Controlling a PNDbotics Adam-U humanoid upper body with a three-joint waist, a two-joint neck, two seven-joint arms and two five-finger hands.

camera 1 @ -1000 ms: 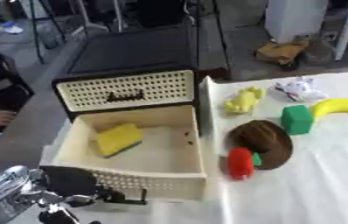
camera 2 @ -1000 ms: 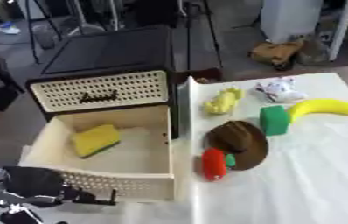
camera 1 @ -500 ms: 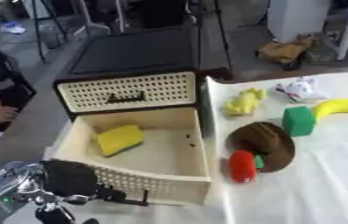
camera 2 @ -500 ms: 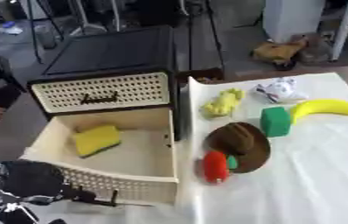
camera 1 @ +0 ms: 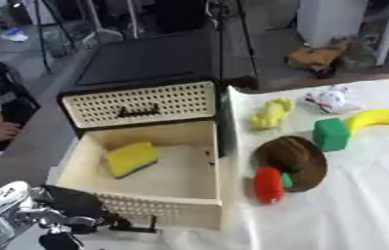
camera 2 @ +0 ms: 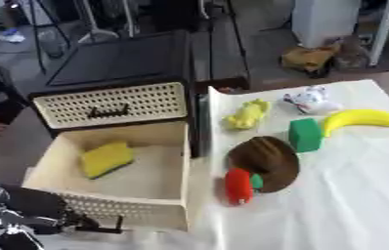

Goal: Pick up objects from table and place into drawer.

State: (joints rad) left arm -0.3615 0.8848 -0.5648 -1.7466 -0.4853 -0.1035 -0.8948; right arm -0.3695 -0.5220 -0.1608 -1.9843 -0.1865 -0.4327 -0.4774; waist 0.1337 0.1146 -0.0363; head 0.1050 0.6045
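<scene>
Beside the open drawer: banana, green block.

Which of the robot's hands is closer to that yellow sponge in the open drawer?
Left. The left hand sits by the drawer's front corner, below the yellow sponge. The right hand isn't in view.

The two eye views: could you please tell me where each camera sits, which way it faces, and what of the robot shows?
Left eye view: in the robot's head, looking down at the open drawer and white table; the left hand shows at the lower left corner.
Right eye view: beside it, same downward look; the same hand sits at the lower left.
Both share the yellow sponge, banana and green block.
</scene>
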